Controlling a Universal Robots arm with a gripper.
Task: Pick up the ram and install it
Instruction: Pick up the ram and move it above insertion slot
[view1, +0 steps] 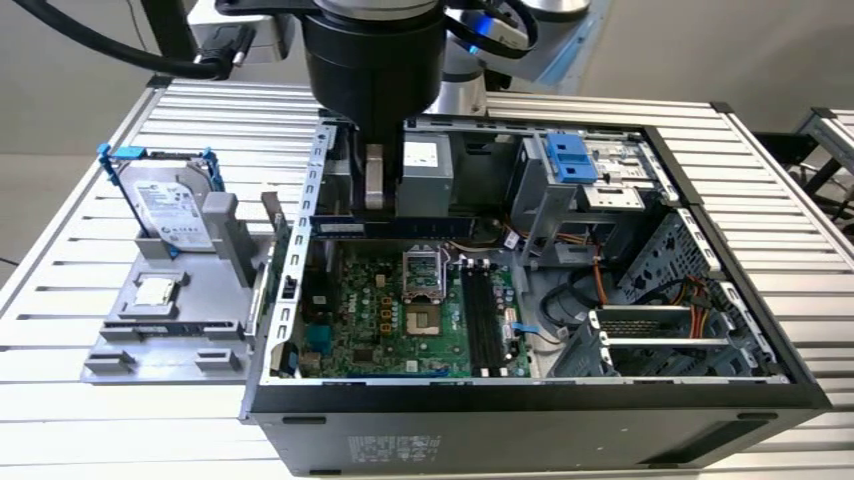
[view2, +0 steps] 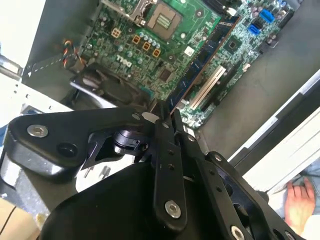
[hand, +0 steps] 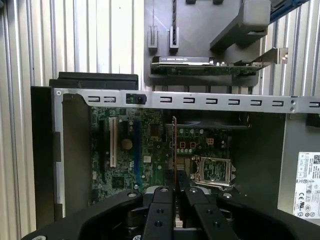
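Green it was, the motherboard (view1: 400, 310), speckled with black chips, inside a black case (view1: 534, 425)! In the exterior view, at nine o'clock of it, the silver hard drive (view1: 174, 210) showed a white label and a blue frame. The gripper (hand: 175, 189) was black, the ram (view2: 205, 55) dark blue, orange-brown along its edge. The table (view1: 774, 180) was silver, ribbed.

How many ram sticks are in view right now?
1. The ram is gripped in the hand, above the motherboard inside the case. The black slots look empty; the arm may hide others.
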